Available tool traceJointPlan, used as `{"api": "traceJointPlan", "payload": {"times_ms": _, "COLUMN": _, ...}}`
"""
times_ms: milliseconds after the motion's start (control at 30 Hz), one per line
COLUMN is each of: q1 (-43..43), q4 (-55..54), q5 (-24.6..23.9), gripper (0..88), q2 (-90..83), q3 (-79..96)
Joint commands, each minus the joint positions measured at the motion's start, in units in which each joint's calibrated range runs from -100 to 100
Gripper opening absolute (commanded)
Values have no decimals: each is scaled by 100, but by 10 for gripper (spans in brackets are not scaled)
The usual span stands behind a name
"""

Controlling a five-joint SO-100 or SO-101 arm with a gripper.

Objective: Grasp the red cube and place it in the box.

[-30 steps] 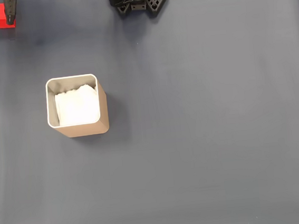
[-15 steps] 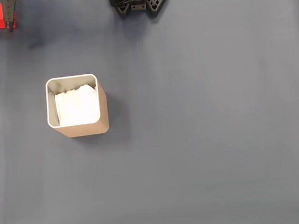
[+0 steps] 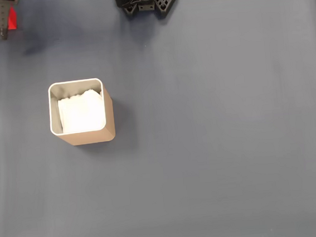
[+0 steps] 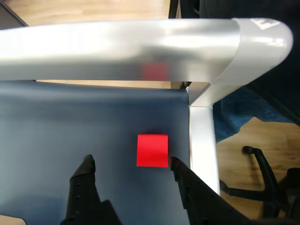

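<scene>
Moved in a little over the last second, gripper (image 4: 130, 161) spread and empty, red cube (image 4: 152, 150) just ahead by 1 fingertip, ungrasped, box (image 3: 80, 112) well apart, grasp pending.

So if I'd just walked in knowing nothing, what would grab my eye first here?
Probably the red cube, the one bright spot on the dark blue table, sitting in the corner by a silvery frame. In the wrist view the gripper has its two black fingers spread wide just short of it. Next comes the tan box with its white lining, standing alone left of centre in the fixed view.
</scene>
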Motion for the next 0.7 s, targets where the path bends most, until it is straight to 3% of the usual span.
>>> {"api": "traceJointPlan", "payload": {"times_ms": 0, "q1": -36, "q4": -349, "q5": -78, "gripper": 408, "q2": -15, "q3": 49}}
{"api": "traceJointPlan", "payload": {"times_ms": 667, "q1": 99, "q4": -1113, "q5": -239, "gripper": 411, "q2": 470, "q3": 113}}
